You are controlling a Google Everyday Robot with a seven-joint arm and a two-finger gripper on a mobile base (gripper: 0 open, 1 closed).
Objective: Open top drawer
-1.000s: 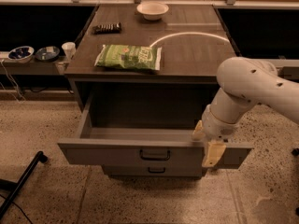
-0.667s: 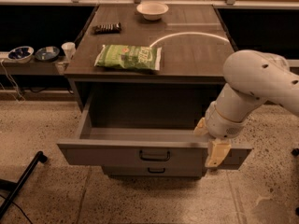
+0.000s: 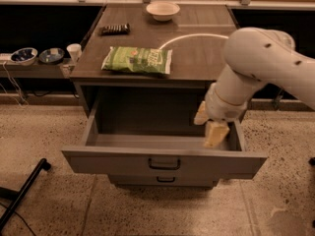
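The top drawer (image 3: 113, 163) is pulled far out of the cabinet. Its wide grey front panel faces me, with a small dark loop handle (image 3: 164, 164) at its middle. The deep grey box (image 3: 142, 142) behind the panel shows nothing inside. My gripper (image 3: 209, 126) hangs over the right end of the drawer box, just behind the front panel and a little above its rim. Its two pale yellow fingers (image 3: 216, 133) stand apart with nothing between them. The white arm (image 3: 256, 65) reaches in from the right.
A green snack bag (image 3: 138, 59), a white bowl (image 3: 163, 11), a dark flat object (image 3: 114, 29) and a white cable (image 3: 192, 36) lie on the cabinet top. A lower drawer (image 3: 166, 180) is shut. Bowls (image 3: 23, 55) and a cup (image 3: 74, 51) sit on a low shelf at the left. A black leg (image 3: 22, 195) crosses the floor.
My gripper has lifted off the drawer's front panel at the right and moved up and a little back over the box. The drawer has stayed open.
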